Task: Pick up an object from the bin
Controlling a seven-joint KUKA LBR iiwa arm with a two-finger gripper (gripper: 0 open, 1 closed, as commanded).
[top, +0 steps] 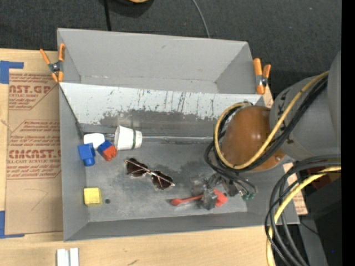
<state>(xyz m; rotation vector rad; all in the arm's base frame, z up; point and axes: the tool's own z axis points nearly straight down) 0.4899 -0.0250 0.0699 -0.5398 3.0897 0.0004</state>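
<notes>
Red slim piece at gripper (open or closed: could not tell). Seemed grasp step; needed secure hold, lift.

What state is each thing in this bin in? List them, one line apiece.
white cup: lying on its side
sunglasses: lying flat on the floor
yellow cube: sitting apart, alone
blue block: by the left wall
red thing: lying flat beside the tool
tool: low, at the red thing

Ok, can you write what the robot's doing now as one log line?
gripper: low in bin, near lower right corner | nearest: long red thing | beside it: sunglasses | lifted: nothing yet
</notes>
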